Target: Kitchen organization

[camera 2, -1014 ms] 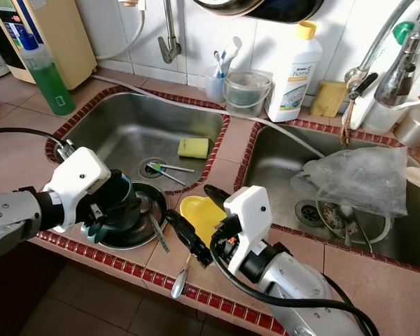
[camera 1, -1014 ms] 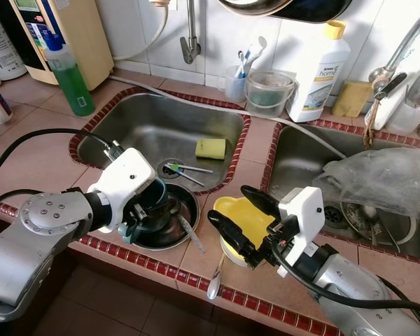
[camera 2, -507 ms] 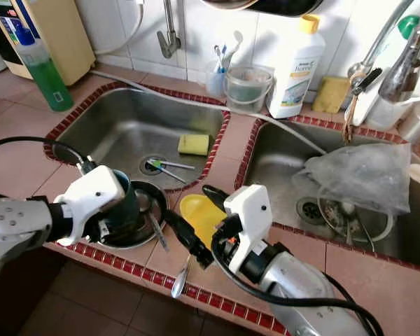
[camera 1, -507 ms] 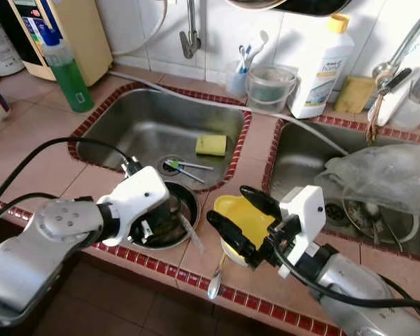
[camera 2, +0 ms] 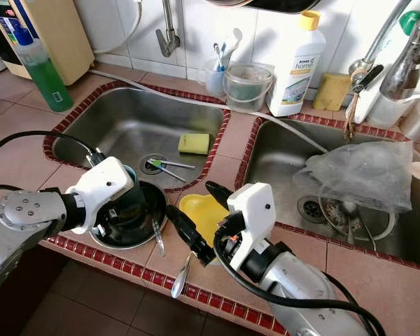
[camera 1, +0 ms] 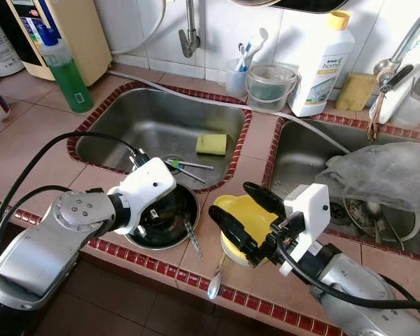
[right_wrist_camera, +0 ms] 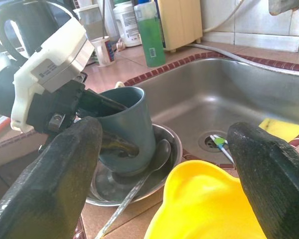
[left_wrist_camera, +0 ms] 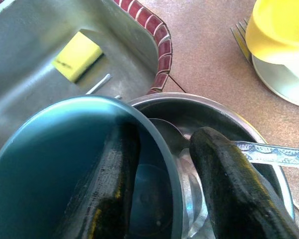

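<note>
A teal mug [right_wrist_camera: 132, 119] stands in a steel bowl [camera 1: 187, 203] on the counter, between the left sink and the front edge. My left gripper [left_wrist_camera: 164, 134] is open around the mug's rim, one finger [left_wrist_camera: 109, 184] inside and the other outside. A spoon [camera 1: 190, 234] leans in the bowl. To its right a yellow cup [camera 1: 248, 217] stands mouth up on a small plate [camera 1: 231, 253]. My right gripper [camera 1: 234, 203] stands open, with a finger [right_wrist_camera: 50, 184] on each side of the yellow cup, not touching it.
A spoon [camera 1: 215, 280] lies by the red-tiled front edge. The left sink [camera 1: 126, 133] holds a yellow sponge [camera 1: 211, 144] and utensils at the drain [camera 1: 185, 166]. A plastic bag [camera 1: 385, 175] covers the right sink. Green bottle [camera 1: 66, 70] and white bottle [camera 1: 325, 63] stand behind.
My left gripper has swung in and lowered the teal mug from a tilted hold above the bowl to standing inside it. The right gripper has stayed around the yellow cup.
</note>
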### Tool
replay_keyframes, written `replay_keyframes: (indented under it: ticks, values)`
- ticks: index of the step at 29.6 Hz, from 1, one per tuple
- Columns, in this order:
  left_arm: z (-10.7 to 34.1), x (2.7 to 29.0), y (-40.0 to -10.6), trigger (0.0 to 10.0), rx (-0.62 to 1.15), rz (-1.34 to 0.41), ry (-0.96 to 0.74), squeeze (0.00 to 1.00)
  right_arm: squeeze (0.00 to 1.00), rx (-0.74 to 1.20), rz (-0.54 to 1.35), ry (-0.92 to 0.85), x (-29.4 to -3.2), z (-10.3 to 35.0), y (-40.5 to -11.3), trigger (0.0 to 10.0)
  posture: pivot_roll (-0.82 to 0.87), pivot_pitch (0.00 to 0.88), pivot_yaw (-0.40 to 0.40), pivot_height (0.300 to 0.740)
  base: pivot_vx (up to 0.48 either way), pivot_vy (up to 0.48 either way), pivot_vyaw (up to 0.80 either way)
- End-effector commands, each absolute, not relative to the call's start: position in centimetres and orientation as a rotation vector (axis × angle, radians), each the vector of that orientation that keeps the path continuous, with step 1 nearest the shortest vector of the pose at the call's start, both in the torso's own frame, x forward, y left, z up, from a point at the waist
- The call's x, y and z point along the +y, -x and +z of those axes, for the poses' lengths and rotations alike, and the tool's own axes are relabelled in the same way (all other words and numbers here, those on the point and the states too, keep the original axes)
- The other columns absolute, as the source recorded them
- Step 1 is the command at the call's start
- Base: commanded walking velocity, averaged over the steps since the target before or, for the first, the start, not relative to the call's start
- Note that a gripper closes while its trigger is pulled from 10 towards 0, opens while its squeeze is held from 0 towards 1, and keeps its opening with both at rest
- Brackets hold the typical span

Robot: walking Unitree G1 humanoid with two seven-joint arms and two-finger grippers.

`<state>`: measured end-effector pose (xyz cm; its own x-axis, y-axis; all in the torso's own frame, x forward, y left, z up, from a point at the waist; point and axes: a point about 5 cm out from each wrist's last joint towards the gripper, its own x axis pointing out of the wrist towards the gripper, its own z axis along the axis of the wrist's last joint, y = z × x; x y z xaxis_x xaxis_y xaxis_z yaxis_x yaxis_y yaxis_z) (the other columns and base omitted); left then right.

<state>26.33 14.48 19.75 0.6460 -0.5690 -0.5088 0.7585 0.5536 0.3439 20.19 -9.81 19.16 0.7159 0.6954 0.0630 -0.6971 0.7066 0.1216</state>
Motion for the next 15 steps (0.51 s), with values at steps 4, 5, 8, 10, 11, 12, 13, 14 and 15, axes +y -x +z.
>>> replay_keyframes:
  ticks: [4, 5, 8, 10, 11, 12, 13, 14, 15]
  values:
    - [20.21, 14.63, -26.54, 0.0, 0.343, -0.801, -0.604, 0.00, 0.00, -0.027, 0.783, -0.138, -9.87, 19.62, -19.89, 10.0, -0.07, 0.115, 0.049, 0.740, 0.000, 0.000, 0.00]
    - [20.26, 14.68, -26.60, 0.0, 0.345, -0.792, -0.597, 0.00, 0.00, -0.027, 0.782, -0.133, -9.88, 19.60, -19.95, 10.0, -0.07, 0.116, 0.049, 0.740, 0.000, 0.000, 0.00]
    - [20.36, 14.52, -26.53, 0.0, 0.341, -0.802, -0.574, 0.00, 0.00, -0.032, 0.783, -0.133, -9.85, 19.62, -20.03, 10.0, -0.07, 0.114, 0.048, 0.740, 0.000, 0.000, 0.00]
    - [20.31, 14.48, -26.53, 0.0, 0.342, -0.803, -0.580, 0.00, 0.00, -0.034, 0.786, -0.137, -9.77, 19.65, -20.10, 10.0, -0.07, 0.112, 0.047, 0.740, 0.000, 0.000, 0.00]
    - [20.28, 14.48, -26.53, 0.0, 0.342, -0.802, -0.583, 0.00, 0.00, -0.035, 0.788, -0.139, -9.73, 19.66, -20.10, 10.0, -0.07, 0.112, 0.047, 0.740, 0.000, 0.000, 0.00]
    - [20.26, 14.49, -26.53, 0.0, 0.343, -0.802, -0.585, 0.00, 0.00, -0.036, 0.790, -0.140, -9.71, 19.68, -20.12, 10.0, -0.07, 0.111, 0.045, 0.740, 0.000, 0.000, 0.00]
    - [20.25, 14.49, -26.53, 0.0, 0.343, -0.802, -0.585, 0.00, 0.00, -0.037, 0.790, -0.140, -9.71, 19.69, -20.12, 10.0, -0.07, 0.111, 0.045, 0.740, 0.000, 0.000, 0.00]
    - [20.28, 14.60, -26.55, 0.0, 0.342, -0.797, -0.589, 0.00, 0.00, -0.039, 0.789, -0.140, -9.74, 19.73, -20.19, 10.0, -0.07, 0.108, 0.045, 0.740, 0.000, 0.000, 0.00]
    - [20.28, 14.60, -26.55, 0.0, 0.342, -0.797, -0.589, 0.00, 0.00, -0.039, 0.789, -0.140, -9.74, 19.73, -20.19, 10.0, -0.07, 0.108, 0.045, 0.740, 0.000, 0.000, 0.00]
